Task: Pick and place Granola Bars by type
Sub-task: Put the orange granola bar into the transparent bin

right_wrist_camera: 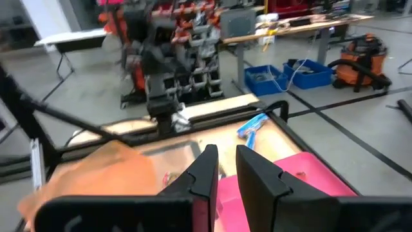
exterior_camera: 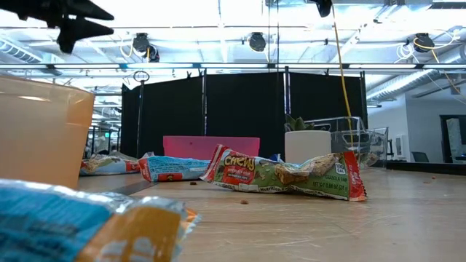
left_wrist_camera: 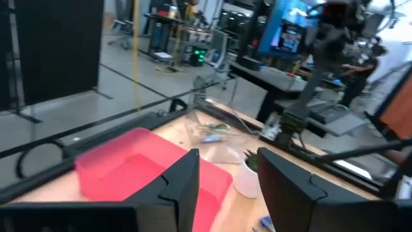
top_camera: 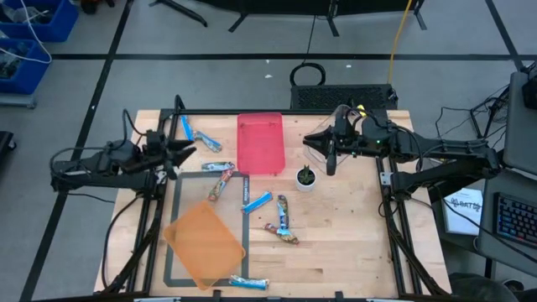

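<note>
Hovering mid-left in the high view, left hand [top_camera: 180, 157] is part spread and empty; right hand [top_camera: 331, 159], upper right, has a narrow gap, empty. Granola Bars [top_camera: 282, 220] lie scattered mid-worktop [top_camera: 352, 243]. Drop straight onto one bar, pinch across its width.

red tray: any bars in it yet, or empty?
Empty. In the high view the red tray shows only bare red floor; the granola bars all lie outside it on the table. The left wrist view agrees.
</note>
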